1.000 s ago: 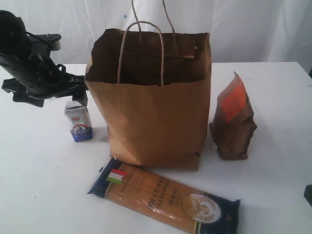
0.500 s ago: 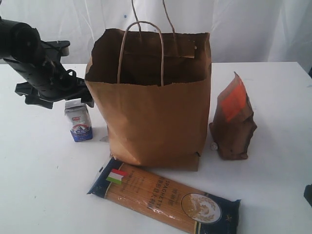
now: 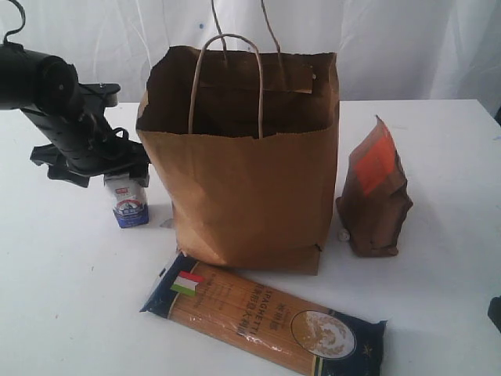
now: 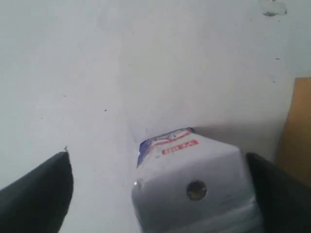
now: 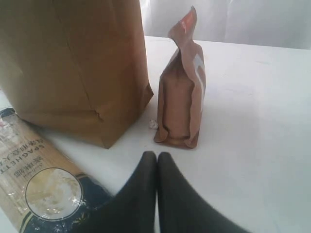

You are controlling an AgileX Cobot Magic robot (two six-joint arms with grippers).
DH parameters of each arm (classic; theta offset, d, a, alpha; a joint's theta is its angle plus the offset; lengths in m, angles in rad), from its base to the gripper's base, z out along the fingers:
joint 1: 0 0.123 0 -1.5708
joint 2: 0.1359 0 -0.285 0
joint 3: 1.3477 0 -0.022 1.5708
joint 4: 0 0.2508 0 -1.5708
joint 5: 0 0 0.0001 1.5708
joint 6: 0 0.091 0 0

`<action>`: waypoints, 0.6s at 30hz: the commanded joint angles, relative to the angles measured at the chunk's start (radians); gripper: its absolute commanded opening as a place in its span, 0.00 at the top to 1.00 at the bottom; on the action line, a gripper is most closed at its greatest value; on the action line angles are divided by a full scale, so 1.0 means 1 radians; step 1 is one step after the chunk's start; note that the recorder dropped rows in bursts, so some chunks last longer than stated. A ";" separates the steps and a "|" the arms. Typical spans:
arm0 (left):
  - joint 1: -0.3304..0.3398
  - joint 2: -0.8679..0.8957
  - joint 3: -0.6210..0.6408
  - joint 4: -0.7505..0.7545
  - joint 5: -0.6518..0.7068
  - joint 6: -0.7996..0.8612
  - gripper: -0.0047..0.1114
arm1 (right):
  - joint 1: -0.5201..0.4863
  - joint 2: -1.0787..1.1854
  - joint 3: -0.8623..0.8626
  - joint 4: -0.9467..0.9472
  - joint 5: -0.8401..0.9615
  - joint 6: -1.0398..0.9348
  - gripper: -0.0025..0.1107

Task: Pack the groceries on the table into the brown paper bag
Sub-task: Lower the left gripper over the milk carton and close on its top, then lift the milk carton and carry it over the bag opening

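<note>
With jaws wide, the left end effector (image 4: 158,162) straddles the small milk carton (image 3: 129,202) standing on the table (image 3: 63,313) at nine o'clock of the brown paper bag (image 3: 250,196), so the pickup step likely calls next for closing and lifting.

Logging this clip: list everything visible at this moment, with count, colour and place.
tall creased kraft-paper carrier bag: 1, brown, upright mid-table, mouth open
small milk carton: 1, white and blue, upright left of the bag
long spaghetti pack: 1, dark blue and yellow, flat in front of the bag
brown-orange pouch: 1, upright right of the bag
tiny foil-wrapped ball: 1, silvery, at the pouch's base
flat tabletop: 1, white
left gripper: black, open, straddling the carton
right gripper: black, shut, empty, facing the pouch
</note>
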 commanded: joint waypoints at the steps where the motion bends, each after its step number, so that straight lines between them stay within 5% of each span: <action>1: -0.001 0.016 -0.004 0.005 0.007 -0.007 0.47 | -0.005 -0.006 0.002 0.004 -0.008 -0.012 0.98; 7: -0.001 0.006 -0.004 0.005 0.023 0.008 0.96 | -0.005 -0.006 0.002 0.004 -0.008 -0.012 0.98; 18: -0.001 -0.174 -0.097 0.039 0.314 0.201 0.96 | -0.005 -0.006 0.002 0.004 -0.008 -0.012 0.98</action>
